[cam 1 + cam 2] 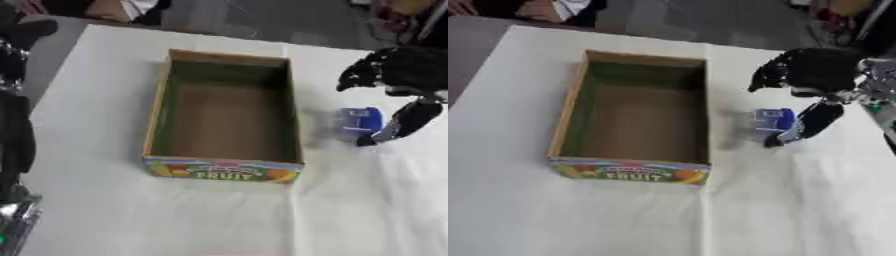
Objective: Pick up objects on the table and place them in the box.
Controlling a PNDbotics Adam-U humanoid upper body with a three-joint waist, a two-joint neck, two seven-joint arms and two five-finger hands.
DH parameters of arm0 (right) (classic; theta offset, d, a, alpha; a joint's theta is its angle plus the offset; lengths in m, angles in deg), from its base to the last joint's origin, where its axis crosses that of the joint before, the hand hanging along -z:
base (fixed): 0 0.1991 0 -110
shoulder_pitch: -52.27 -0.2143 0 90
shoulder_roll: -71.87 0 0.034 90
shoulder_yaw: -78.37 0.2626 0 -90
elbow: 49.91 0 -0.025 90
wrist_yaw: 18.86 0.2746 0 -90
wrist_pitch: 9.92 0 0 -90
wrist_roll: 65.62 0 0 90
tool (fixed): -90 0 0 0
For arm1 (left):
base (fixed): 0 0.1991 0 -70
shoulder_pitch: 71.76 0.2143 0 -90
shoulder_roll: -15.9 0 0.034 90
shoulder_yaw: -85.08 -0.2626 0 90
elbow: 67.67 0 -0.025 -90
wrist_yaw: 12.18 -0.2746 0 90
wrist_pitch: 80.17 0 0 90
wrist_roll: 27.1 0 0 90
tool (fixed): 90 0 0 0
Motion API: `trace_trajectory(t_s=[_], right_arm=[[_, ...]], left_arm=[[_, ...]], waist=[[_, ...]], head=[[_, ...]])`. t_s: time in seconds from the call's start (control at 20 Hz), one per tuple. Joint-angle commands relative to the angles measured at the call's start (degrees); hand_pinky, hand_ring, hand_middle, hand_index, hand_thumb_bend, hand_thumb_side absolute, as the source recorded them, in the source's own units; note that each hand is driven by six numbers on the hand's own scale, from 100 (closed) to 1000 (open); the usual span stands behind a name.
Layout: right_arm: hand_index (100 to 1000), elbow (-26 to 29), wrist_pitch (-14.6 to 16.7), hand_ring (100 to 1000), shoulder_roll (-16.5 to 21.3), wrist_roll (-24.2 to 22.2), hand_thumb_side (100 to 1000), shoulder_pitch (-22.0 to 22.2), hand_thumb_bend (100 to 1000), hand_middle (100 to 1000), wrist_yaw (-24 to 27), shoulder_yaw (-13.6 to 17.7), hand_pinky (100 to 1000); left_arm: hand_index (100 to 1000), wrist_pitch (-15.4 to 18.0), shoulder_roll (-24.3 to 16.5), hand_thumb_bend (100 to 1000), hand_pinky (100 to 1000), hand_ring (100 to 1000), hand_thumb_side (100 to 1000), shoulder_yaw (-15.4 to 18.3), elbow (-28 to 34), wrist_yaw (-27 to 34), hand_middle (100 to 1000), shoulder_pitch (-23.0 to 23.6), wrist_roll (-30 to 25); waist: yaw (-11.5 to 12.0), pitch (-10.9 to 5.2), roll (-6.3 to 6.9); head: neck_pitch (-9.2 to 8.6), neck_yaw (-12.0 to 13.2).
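A big brown cardboard box (224,115) sits open in the middle of the white desk (175,215). Its front side has bright fruit pictures and the word FRUIT on it. The inside of the box shows only its brown floor and greenish walls.

Just to the right of the box, on the desk, is a small blue thing (774,120) with a boxy shape. It looks blurry, so what it is cannot be made out. It stands near the box's right wall but does not touch it.

The robot's black right hand (811,75) comes in from the right side and sits over the small blue thing. Its dark fingers curve out to the left above the blue thing, and one long black part, likely the thumb (811,124), points down right beside the blue thing on its right side. The hand is spread wide and does not close around the blue thing. If the thumb touches the blue thing cannot be told, because that spot is blurry.

The robot's left arm (13,130) shows as a black shape with a silver part along the left edge of the left eye view. Its hand can be partly seen.
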Motion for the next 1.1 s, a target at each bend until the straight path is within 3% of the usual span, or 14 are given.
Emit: trace_trajectory(t_s=[0.05,1.1], right_arm=[[870,0.4,0.1,813,1.0,0.3,861,-0.3,692,797,-1.0,0.8,773],[865,-2.9,-0.4,806,0.3,1.7,849,0.9,679,776,-4.3,1.4,770]], left_arm=[[863,0.1,-0.3,409,905,734,828,0.1,0.8,0.2,943,-0.9,-0.3],[862,0.3,0.0,407,907,733,829,0.1,0.8,0.4,944,-1.7,-0.5]], waist=[[0.1,-1.13,0.23],[1.0,-0.30,-0.01]], head=[[-0.03,0.4],[0.05,0.6]])
